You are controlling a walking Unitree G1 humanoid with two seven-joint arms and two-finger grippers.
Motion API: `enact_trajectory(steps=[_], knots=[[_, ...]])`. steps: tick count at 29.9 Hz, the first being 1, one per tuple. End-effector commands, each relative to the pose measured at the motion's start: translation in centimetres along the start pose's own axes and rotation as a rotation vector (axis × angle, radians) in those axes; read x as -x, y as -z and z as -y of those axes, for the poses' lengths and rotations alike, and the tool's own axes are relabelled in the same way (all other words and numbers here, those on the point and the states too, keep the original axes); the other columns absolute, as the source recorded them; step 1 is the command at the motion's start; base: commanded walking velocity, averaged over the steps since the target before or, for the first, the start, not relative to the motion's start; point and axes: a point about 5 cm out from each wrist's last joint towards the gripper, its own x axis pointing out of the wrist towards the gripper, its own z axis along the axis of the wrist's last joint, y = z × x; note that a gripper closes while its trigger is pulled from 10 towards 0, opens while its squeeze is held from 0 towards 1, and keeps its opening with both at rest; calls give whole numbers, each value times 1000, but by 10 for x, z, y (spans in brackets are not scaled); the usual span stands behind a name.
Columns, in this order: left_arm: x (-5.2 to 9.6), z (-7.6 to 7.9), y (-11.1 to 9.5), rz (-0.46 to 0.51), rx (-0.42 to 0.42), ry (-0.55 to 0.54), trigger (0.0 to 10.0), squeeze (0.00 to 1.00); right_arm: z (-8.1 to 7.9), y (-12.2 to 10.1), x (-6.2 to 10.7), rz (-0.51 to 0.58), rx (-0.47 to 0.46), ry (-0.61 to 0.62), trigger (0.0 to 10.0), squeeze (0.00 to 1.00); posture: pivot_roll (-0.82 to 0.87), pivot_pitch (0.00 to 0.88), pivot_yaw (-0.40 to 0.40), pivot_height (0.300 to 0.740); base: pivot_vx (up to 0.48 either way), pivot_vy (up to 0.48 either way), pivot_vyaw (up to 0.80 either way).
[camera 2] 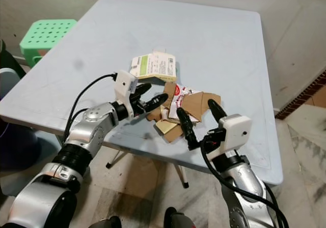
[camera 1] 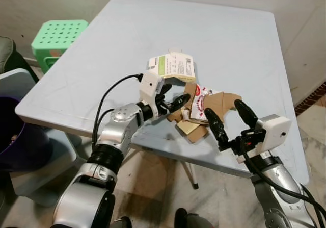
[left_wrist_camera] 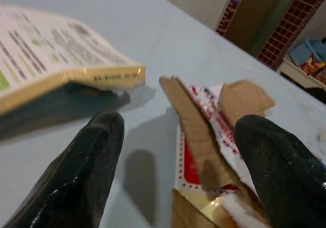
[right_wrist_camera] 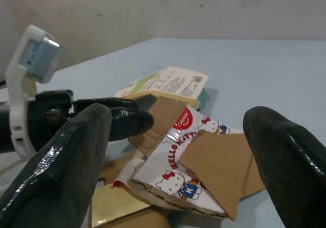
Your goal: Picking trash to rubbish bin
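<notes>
Hands [camera 1: 172, 96] [camera 1: 230, 116] spread wide open, empty, flanking torn cardboard packaging [camera 1: 204, 108].

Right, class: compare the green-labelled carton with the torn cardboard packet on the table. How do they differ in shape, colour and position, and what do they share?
The carton is torn open and bent like a tent; the torn packet is ripped open into flat, ragged pieces. The carton is cream with a green panel; the packet shows bare brown card with red-and-white cartoon print. The carton lies farther from the robot, while the packet lies between the left gripper and the right gripper. Both rest on the pale blue table, ungrasped.
</notes>
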Motion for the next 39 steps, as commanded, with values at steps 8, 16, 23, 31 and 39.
enact_trajectory(steps=[8,16,23,31,39], knots=[[-4,7,-1,14,-2,95,3686,0,-3,-5,9,-22,1,25,10000,0,-254,331,7,740,0,0,0],[-6,7,-6,46,13,125,0,0,-10,-8,14,-41,-26,-9,10000,0,-255,336,8,740,0,0,0],[-7,5,-10,61,4,111,0,0,-25,-6,23,-72,-95,-139,10000,0,-254,335,7,740,0,0,0],[-7,5,-12,71,15,123,0,0,-26,-7,24,-88,-100,-154,10000,0,-254,334,8,740,0,0,0],[-8,4,-17,92,19,125,0,0,-25,-5,23,-92,-95,-148,10000,0,-250,324,9,740,0,0,0]])
